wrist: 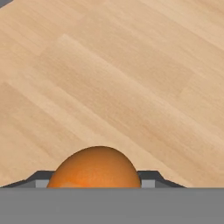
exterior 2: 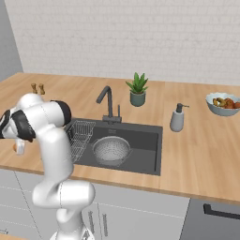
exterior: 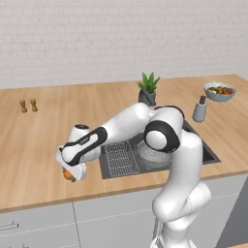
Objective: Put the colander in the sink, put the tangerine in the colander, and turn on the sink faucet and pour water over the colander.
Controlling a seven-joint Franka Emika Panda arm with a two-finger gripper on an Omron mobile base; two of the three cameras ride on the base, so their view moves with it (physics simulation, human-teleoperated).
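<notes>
One smooth round tangerine, grained wooden counter, perforated metal colander

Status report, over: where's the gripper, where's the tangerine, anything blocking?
Gripper low over the wooden counter, jaws either side of the tangerine; fruit held. Colander sits in the sink. Wire rack lies between fruit and colander.

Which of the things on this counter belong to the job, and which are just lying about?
Job:
- light grey perforated metal colander, in the sink
- dark grey recessed sink
- small bright orange tangerine, held above the counter between the tool's fingers
- dark grey bent-spout faucet

Lying about:
- wire rack
- green potted plant
- grey soap dispenser
- pale fruit bowl
- two small brown shakers
</notes>
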